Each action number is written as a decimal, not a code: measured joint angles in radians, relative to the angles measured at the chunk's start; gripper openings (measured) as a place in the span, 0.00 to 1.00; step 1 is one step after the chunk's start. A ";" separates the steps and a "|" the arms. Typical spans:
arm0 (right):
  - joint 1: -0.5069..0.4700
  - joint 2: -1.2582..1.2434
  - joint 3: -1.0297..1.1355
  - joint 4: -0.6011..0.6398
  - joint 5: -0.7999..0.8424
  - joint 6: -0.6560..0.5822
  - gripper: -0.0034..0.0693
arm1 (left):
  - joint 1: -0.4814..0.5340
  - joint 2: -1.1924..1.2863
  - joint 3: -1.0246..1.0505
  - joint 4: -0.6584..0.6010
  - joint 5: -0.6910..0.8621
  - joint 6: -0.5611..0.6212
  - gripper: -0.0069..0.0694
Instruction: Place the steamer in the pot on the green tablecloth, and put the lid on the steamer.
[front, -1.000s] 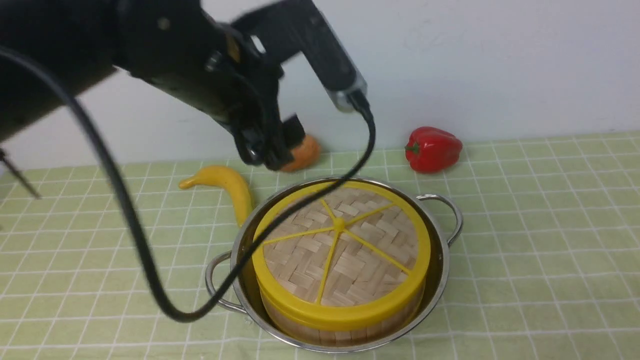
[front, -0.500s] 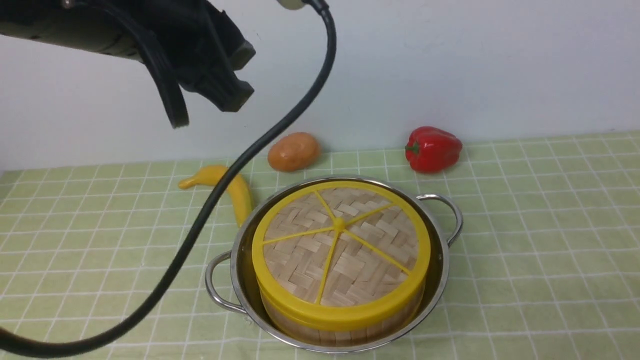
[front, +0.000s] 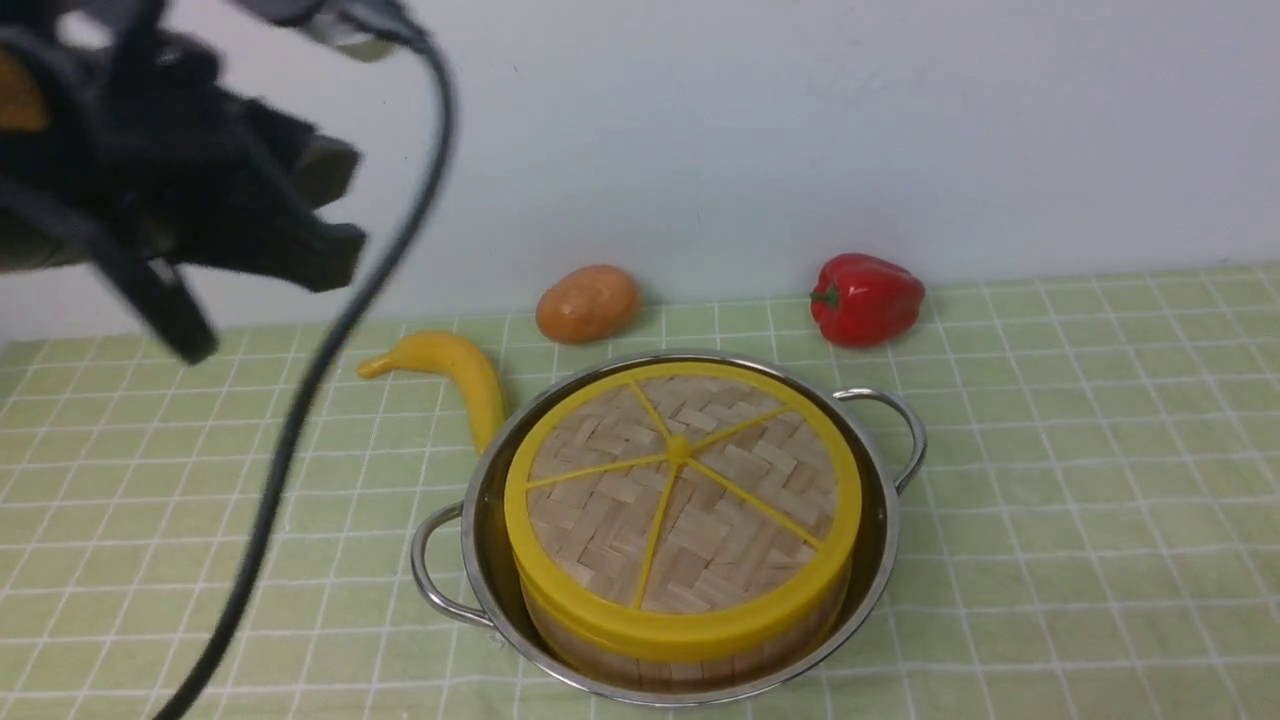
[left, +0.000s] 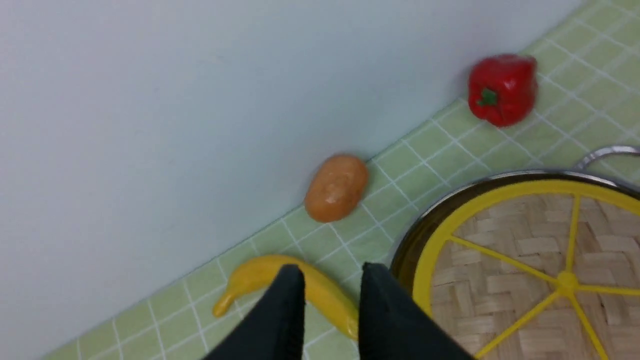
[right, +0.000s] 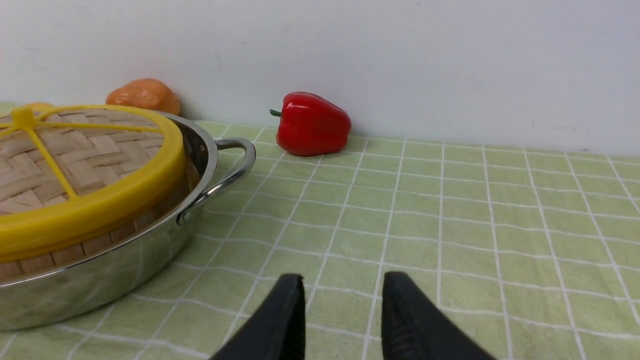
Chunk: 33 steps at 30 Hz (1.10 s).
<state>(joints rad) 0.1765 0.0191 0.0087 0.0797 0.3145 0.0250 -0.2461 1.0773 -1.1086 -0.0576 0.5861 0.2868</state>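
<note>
Pot: the wide, shiny stainless-steel pot with two loop handles (front: 488, 545) is standing upright on the light green tablecloth with thin white grid lines (front: 1050, 450), which is covering the bench.
Steamer: the round bamboo steamer with an upright wooden wall (front: 690, 673) is sitting inside the pot, its upper part showing within the steel rim.
Lid: the flat woven-bamboo lid with a thick yellow rim and thin spokes (front: 700, 530) is lying over the steamer, covering its top; from my right wrist it is looking well seated, without a visible gap.
Left fingers: I am holding my left fingers (left: 289, 310) a little apart, with nothing between them, well away from the lid.
Right fingers: I am keeping my right fingers (right: 294, 310) spread and empty over the cloth, apart from the pot.
Surroundings: a curved yellow banana (front: 465, 372), a rounded orange-brown item (front: 588, 303) and a glossy red bell pepper (front: 867, 299) are lying around the pot.
Done: both placements are appearing complete, in my judgement.
Remaining: nothing is seeming to need another grasp; I am only needing to bring my left arm to rest.
Risk: my black cable (front: 300, 400) is hanging in front of the scene, so I am needing to clear the pot handle carefully.
</note>
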 joint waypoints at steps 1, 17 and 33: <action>0.000 0.000 0.000 0.000 0.000 0.000 0.38 | 0.097 -0.081 0.113 -0.077 -0.060 -0.009 0.30; 0.000 0.000 0.000 0.000 0.000 0.000 0.38 | 0.336 -0.744 1.022 -0.107 -0.414 0.016 0.33; 0.000 0.000 0.000 0.000 0.000 0.000 0.38 | 0.320 -1.074 1.116 -0.073 -0.245 -0.014 0.36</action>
<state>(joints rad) 0.1765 0.0191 0.0087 0.0797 0.3145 0.0250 0.0743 0.0031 0.0076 -0.1303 0.3410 0.2723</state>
